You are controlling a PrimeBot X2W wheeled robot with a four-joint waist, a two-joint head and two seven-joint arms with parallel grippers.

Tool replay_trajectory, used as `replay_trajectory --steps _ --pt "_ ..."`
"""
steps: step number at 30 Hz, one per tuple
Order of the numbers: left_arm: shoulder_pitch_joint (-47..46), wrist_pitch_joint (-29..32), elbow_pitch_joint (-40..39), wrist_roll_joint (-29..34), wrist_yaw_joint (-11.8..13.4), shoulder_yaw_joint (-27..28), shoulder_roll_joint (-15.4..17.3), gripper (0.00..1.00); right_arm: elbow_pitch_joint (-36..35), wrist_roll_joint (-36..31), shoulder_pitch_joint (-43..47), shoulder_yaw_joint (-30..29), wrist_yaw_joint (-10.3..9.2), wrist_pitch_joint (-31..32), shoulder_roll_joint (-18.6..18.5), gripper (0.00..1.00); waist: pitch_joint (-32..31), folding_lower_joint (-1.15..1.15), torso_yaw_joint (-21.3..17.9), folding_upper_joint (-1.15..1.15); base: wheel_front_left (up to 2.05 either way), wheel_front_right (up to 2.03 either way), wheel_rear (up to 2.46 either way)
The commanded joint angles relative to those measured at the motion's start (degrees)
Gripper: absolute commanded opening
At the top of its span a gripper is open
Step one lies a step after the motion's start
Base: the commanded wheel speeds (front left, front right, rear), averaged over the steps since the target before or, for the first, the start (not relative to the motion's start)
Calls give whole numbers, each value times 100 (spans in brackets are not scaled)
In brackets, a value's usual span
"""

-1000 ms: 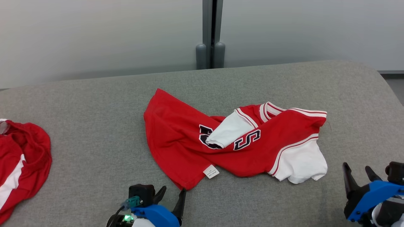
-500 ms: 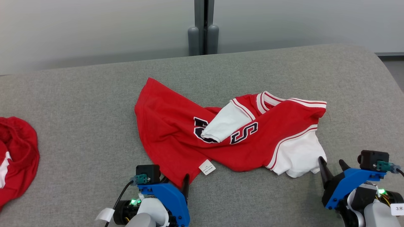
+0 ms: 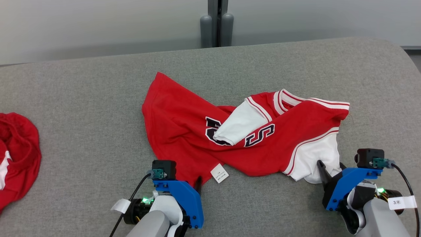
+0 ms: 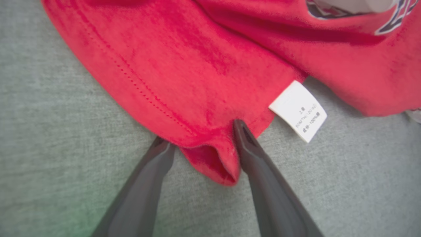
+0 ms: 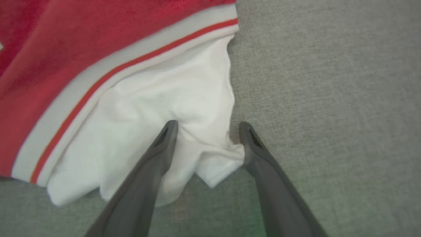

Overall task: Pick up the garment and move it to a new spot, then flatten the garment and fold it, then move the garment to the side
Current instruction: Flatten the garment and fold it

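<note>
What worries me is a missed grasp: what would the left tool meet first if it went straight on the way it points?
The garment: its red hem corner lies between the left tool's open fingers, with more red cloth right beyond. How high the tips ride is hard to judge.

The garment (image 3: 184,131) reads to me as soft matt knit cloth; the label (image 3: 219,173) at its hem looks smoother. Under the garment, the bench (image 3: 82,98) is coarse woven fabric. On my left end effector (image 4: 199,133) the fingers (image 4: 263,177) are dull dark plastic, the bracket (image 3: 184,197) smooth blue plastic.
</note>
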Motion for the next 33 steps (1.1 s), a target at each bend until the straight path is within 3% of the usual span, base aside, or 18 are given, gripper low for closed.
replay_trajectory --steps 1,2,6,14,21,27,33 --pt "378 436 472 -82 -57 -206 -39 0 223 -119 -3 102 15 131 56 26 31 2 28 3 0 0 0" --pt "396 498 506 -93 -89 -239 -40 0 293 -183 1 121 15 174 65 0 38 2 32 3 0 0 0" --pt "435 468 473 -138 -128 -244 -45 0 313 -290 18 17 8 71 57 0 64 2 52 3 0 0 0" --pt "312 -705 -568 -596 -339 508 -13 0 -626 232 101 -168 8 -557 14 0 -78 2 77 3 0 0 0" --pt "617 -995 -2684 -1344 -497 1357 248 0 -2293 1109 517 -261 9 -338 11 0 -322 2 141 3 0 0 0" --pt "616 -775 -4385 -1674 -353 1814 553 0 -3811 1535 930 -341 9 184 15 0 -470 2 150 3 0 0 0" --pt "227 -346 -5467 -2036 -231 2046 681 0 -5187 2249 957 -188 9 615 13 0 -494 2 87 3 0 0 0"
